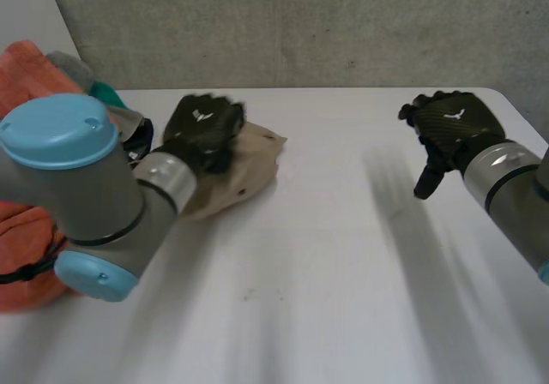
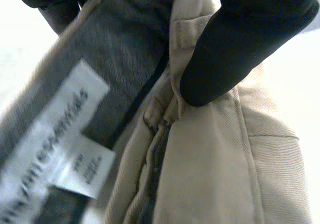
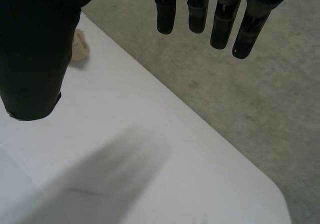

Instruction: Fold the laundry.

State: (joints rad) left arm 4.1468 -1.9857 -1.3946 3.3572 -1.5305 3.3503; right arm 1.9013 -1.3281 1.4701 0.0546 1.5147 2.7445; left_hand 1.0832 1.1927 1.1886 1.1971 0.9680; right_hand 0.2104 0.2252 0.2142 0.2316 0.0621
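Two hands are showing, left hand (image 1: 202, 131) and right hand (image 1: 452, 120); one garment (image 1: 249, 165) is being pinched between the left fingers and thumb; two labels (image 2: 47, 139) are lying just beside those fingers; one pile (image 1: 30, 67) is sitting near them; one table (image 1: 343, 273) is lying under all fingers.

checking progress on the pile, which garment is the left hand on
The beige garment, gripped by the left hand apart on the table; the orange piece, grey piece and teal piece sit heaped beside the left arm.
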